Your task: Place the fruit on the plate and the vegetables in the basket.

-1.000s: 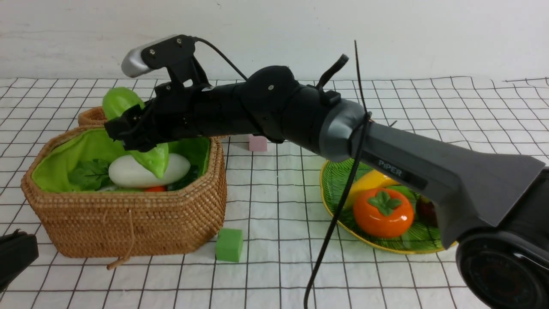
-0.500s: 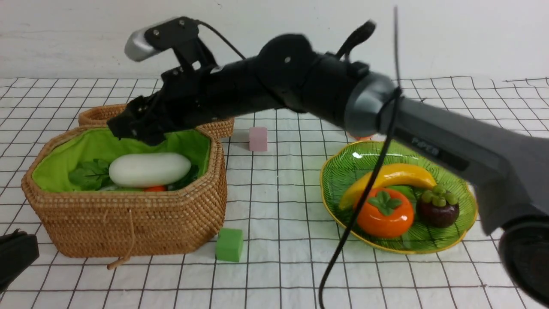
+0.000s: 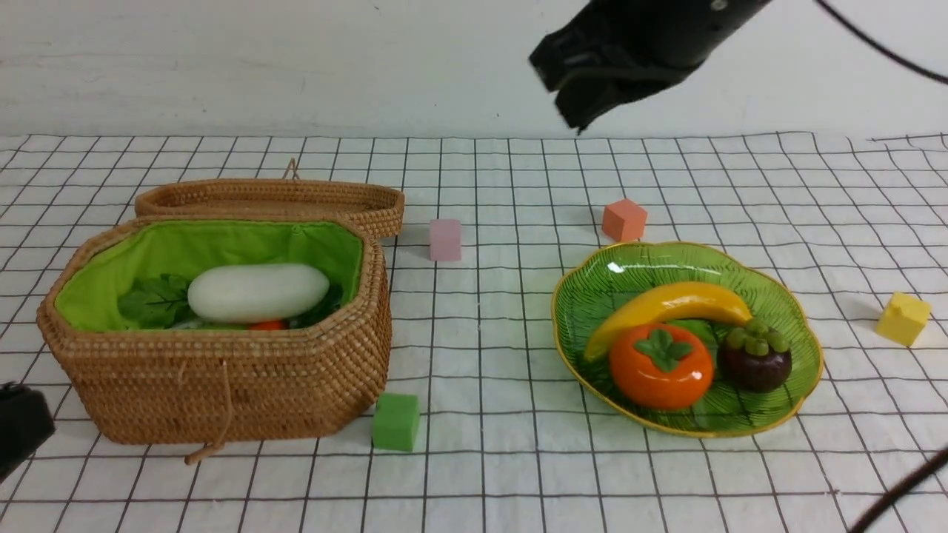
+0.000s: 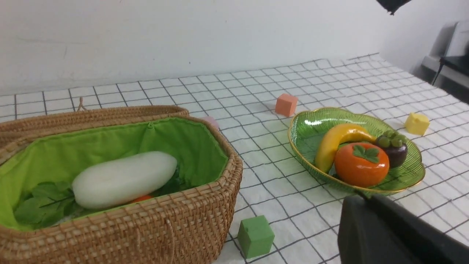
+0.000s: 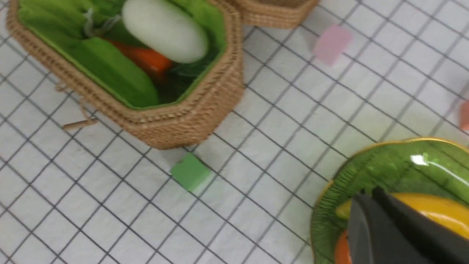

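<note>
Basket (image 3: 222, 385): sitting open on the robot's left of the checked cloth (image 3: 481, 355), its lid (image 3: 270, 200) lying just behind it.
Vegetables: the white radish (image 3: 258, 293) is lying on top inside the green lining; the carrot (image 5: 146, 60) is showing beneath it, and the right wrist view is showing the green gourd (image 5: 113, 73) alongside — all three are resting inside.
Plate (image 3: 803, 337): sitting on the robot's right, well apart from the basket.
Fruit: the banana (image 3: 666, 307), persimmon (image 3: 659, 366) and mangosteen (image 3: 754, 359) are lying together on the plate, touching one another.
Right gripper (image 3: 585, 74): hanging high above the cloth near the plate, fingers pressed together and carrying nothing.
Left gripper (image 4: 384, 231): hanging high at the near left edge, fingers shut and empty.
Step in hand: sorting is looking finished, so this is a parking move — I judge the right arm is wanting a clear path home.
Doing it well: keeping the arm high while passing over the plate, so neither fingers nor cable are brushing the fruit; leaving the green cube (image 3: 396, 422), pink cube (image 3: 445, 239), orange cube (image 3: 624, 220) and yellow cube (image 3: 902, 318) alone.
</note>
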You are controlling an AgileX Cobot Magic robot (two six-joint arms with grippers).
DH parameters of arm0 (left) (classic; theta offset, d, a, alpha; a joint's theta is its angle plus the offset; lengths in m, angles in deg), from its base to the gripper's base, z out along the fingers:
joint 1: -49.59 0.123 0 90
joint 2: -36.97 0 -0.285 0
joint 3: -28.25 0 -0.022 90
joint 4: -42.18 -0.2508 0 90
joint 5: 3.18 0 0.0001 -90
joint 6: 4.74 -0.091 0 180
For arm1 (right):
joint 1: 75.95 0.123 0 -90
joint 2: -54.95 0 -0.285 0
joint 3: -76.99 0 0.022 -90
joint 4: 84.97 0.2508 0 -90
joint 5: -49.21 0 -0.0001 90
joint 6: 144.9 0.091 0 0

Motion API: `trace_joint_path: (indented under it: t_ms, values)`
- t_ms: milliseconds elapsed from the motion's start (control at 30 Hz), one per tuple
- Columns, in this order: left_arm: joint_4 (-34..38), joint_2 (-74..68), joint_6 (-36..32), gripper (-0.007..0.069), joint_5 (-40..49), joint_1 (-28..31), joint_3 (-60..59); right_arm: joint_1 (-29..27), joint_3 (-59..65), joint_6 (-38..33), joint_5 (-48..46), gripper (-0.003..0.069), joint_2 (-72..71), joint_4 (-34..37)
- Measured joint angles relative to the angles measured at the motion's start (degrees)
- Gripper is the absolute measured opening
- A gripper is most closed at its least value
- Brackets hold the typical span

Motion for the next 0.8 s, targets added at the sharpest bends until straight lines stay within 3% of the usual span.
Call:
trace_joint_path:
  t_ms: [133,233,333,567,800]
  values:
    - [2.71,9.43,0.12,-0.0013,-3.8,0.0,-4.68,0.0,13.75,6.74,-0.06,0.0012,-13.36,-5.59]
    - [3.92,12.82,0.17,-0.0013,-5.19,0.0,-6.86,0.0,22.34,10.32,-0.12,0.0013,-21.31,-6.39]
    - [4.37,14.52,0.17,-0.0013,-6.54,0.0,-9.65,0.0,38.88,17.27,-0.1,0.0013,-33.91,-6.38]
    - [4.37,14.52,0.17,-0.0013,-6.14,0.0,-11.52,0.0,67.08,30.45,7.9,0.0017,-60.07,-7.43]
    - [4.37,14.52,0.17,-0.0013,-6.14,0.0,-11.52,0.0,78.94,37.88,13.51,0.002,-78.29,-14.2]
